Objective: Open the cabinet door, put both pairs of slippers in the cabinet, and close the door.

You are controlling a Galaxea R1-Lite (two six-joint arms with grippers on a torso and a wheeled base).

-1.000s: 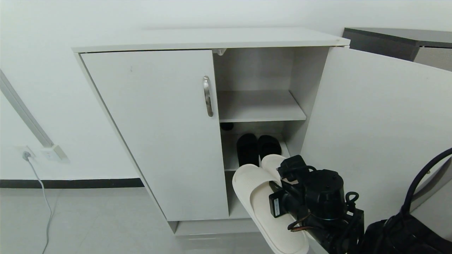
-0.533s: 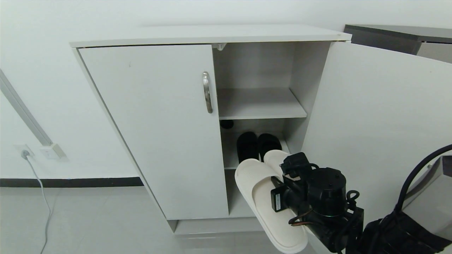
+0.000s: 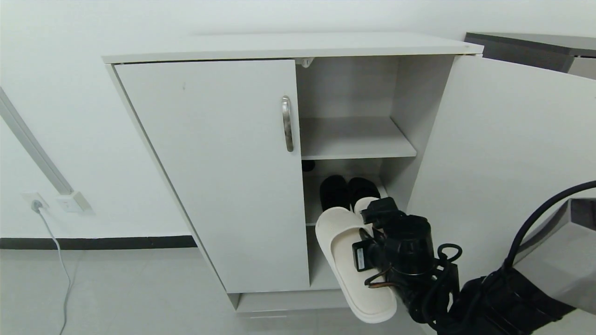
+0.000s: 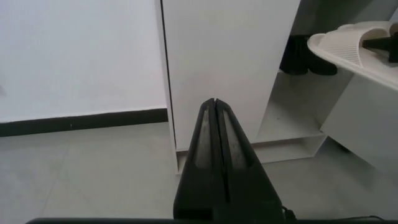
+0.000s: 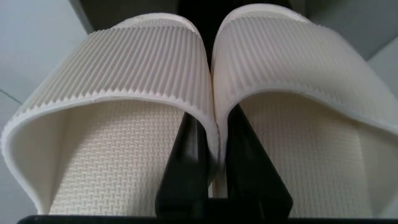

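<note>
White slippers (image 3: 347,251) are hanging just outside the open cabinet (image 3: 209,163), with the right gripper (image 5: 214,143) squeezing both together. Black slippers (image 3: 347,190) are sitting on a shelf (image 3: 311,202) inside. The left gripper (image 4: 214,109) is pressing its jaws together.

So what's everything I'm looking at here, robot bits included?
cabinet: one, white, against the wall
left door: one, white, shut
handle: one, metal, on the left door's inner edge
right door: one, white, swung open
upper shelf: one, white, inside the open side
black slippers: one pair, on the shelf below
white slippers: one pair, cream-white, held side by side before the opening
wall socket: one, white, low on the wall left of the cabinet
cable: one, white, plugged in, hanging to the floor
skirting strip: one, black, along the wall's foot
grey unit: one, dark-topped, behind the open door
right gripper: one, black, shut on the white slippers' inner edges
left gripper: one, black, shut, above the floor, facing the cabinet
</note>
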